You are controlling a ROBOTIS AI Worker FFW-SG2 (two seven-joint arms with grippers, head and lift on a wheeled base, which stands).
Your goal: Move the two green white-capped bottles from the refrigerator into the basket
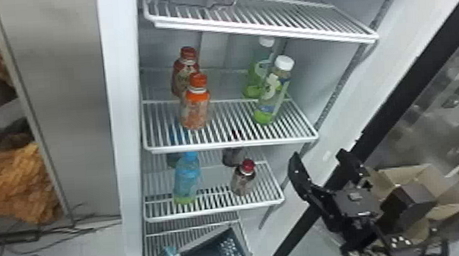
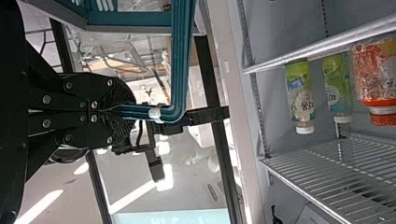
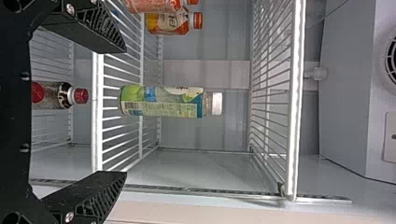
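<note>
So I reckon I'm at the reach-and-grab step for bottle number one; both targets, the front green white-capped bottle (image 1: 266, 106) and the rear green white-capped bottle (image 1: 254, 80), are upright on the same wire shelf (image 1: 233, 144), one behind the other, so zero in the basket (image 2: 130, 18) yet; next move, I'd say, is to line up and push straight in so the front one ends up between my fingers, then close, lift a touch and back out without nudging its neighbour; pose-wise, my right end effector (image 3: 126, 112) is open wide, nothing in it, pointed into the fridge and roughly centred on that front bottle but not touching it, arm coming in from the lower right in the head view; my left end effector (image 2: 133, 109) is clamped on the basket's teal handle (image 2: 180, 60).
</note>
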